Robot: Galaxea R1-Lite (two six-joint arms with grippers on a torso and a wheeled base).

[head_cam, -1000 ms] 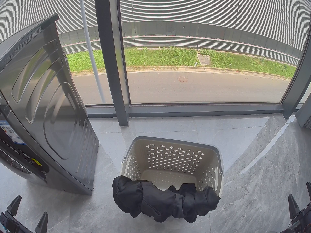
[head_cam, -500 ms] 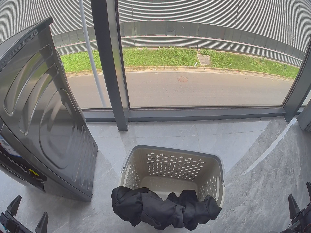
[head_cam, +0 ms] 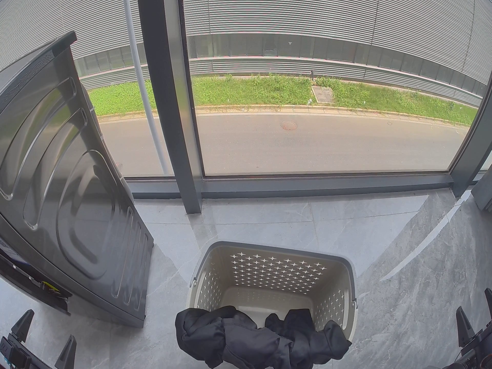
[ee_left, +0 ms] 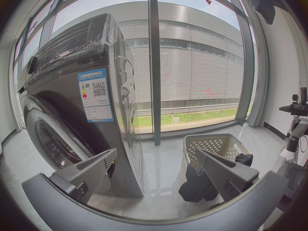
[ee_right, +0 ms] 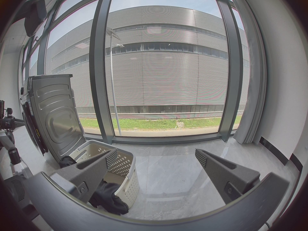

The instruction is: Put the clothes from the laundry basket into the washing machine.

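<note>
Cream laundry basket stood on the grey tiled floor before a tall window, just to the right of the dark washing machine. Black clothes lay bunched over the basket's near rim, partly hanging outside it. Left gripper sat low near the machine's front corner, spread wide, holding nothing. Right gripper was low, apart from the basket on its right side, likewise wide and empty.
</note>
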